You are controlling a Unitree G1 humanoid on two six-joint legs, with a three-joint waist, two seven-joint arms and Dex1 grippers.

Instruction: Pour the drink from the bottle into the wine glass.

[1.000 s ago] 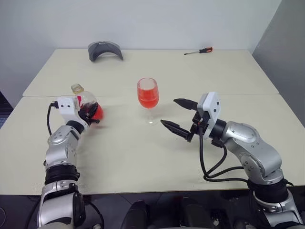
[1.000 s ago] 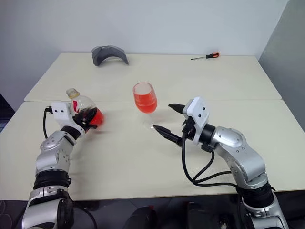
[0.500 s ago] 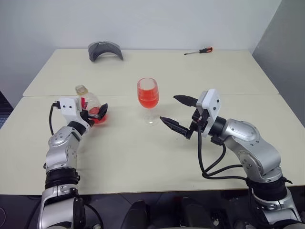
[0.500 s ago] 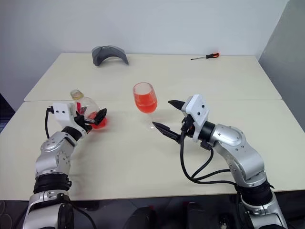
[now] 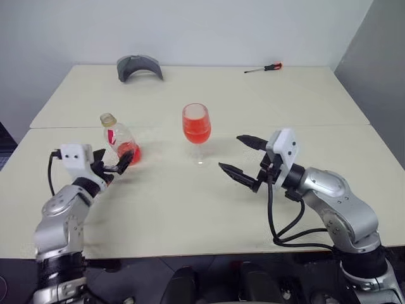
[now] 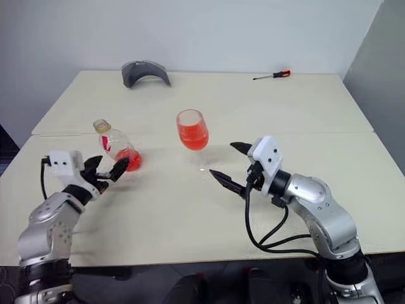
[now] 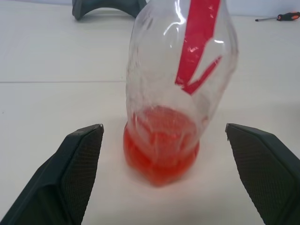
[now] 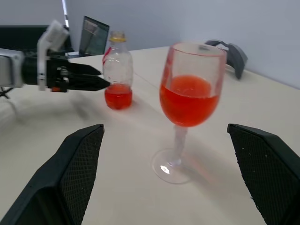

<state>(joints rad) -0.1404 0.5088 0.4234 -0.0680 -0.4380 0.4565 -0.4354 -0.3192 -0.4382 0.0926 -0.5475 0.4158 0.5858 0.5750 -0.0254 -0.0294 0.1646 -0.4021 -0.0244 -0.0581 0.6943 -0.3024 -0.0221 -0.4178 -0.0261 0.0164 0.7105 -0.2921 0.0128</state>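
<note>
**Desk:** How do the arms sit?

**Me:** I see my left tool held level, low over the worktop, pointing at the bottle. Its fingers are spread wide and released, one on each side of the bottle's base without touching it. My right tool is level too, angled toward the wine glass, fingers gaping, gripping nothing, just short of the glass foot.

**Desk:** Where are the task items?

**Me:** The bottle stands upright near the left side of the worktop, free of any grip, with a shallow layer of the drink left in its bottom. The wine glass stands upright near the middle, well apart from the bottle, its bowl more than half full of the red-orange liquid.

**Desk:** Count for me.

**Me:** One bottle, one wine glass. At the far edge, one grey curved object and one screwdriver with a red handle. Two tools, both empty.
</note>
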